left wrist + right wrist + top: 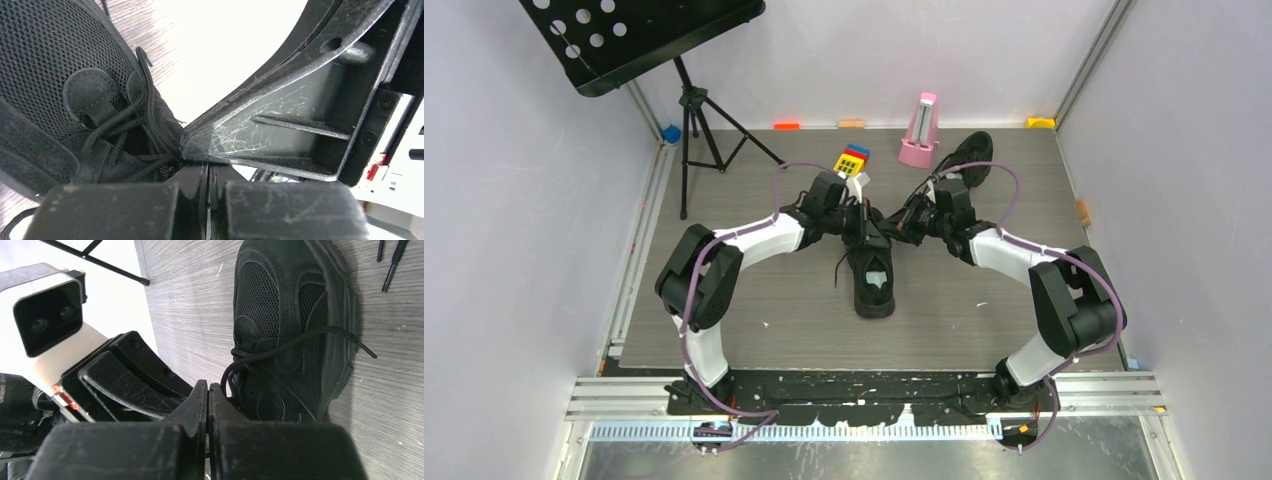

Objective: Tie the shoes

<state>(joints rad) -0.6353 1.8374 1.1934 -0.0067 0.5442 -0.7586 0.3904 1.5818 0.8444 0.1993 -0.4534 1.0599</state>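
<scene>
Since the shoe (876, 295) being worked lies lengthwise on the table (754, 300), nearer the arm bases than the pink metronome (918, 130) and slightly to its left, its long axis runs straight away from the robot. The heel points toward the bases and the mesh toe toward the metronome. Both arms reach it equally, one from each side. Their tips meet almost nose to nose above the laces (120, 120), on the metronome side of the shoe's opening. From each gripper the laced part lies just below and ahead of the fingertips. The left gripper (207, 170) is closed tight, with lace strands running right up to its tips. The right gripper (207, 390) is likewise closed, with a loop of lace curling just beside it. Whether either actually pinches a strand cannot be told. One free lace end (367, 354) trails off the shoe's side. The second shoe (969, 155) lies just right of the metronome, apart from both grippers.
</scene>
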